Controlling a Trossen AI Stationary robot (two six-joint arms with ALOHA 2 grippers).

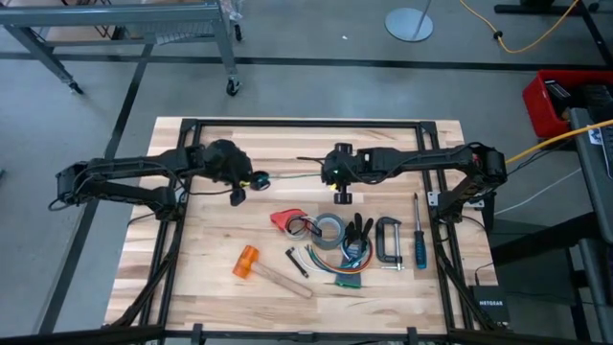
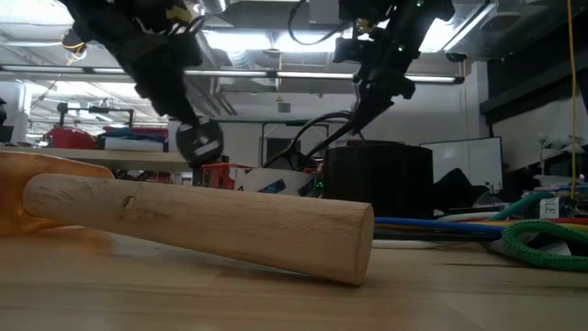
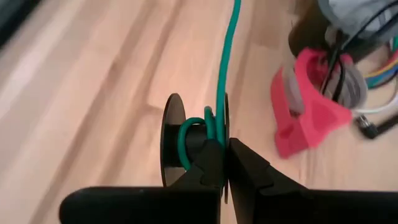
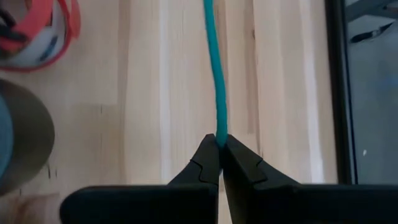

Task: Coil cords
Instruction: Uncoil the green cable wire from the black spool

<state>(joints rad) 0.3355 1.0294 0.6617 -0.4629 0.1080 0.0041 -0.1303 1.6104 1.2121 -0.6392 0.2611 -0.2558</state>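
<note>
Your left jaws (image 3: 225,163) are clenched on the rim of a small black spool (image 3: 186,146), and a few turns of the teal-green cord (image 3: 225,68) are wrapped on its core. Your right jaws (image 4: 220,155) are pinched tight on the same cord (image 4: 215,74) farther along, so it runs as a straight line between the two.

In the high view the left gripper (image 1: 251,181) sits left of the desk's centre and the right gripper (image 1: 330,175) right of it, both over the 12 o'clock half of the desk (image 1: 201,278). The thin cord (image 1: 292,176) spans the gap between them, held above the wood.

Toward 6 o'clock from the right gripper lie a red tool (image 1: 285,219), a roll of grey tape (image 1: 330,230), a C-clamp (image 1: 388,240), a blue-handled screwdriver (image 1: 419,241) and a bundle of coloured wires (image 1: 347,271). At 7 o'clock rests the orange-headed hammer (image 1: 261,268).
</note>
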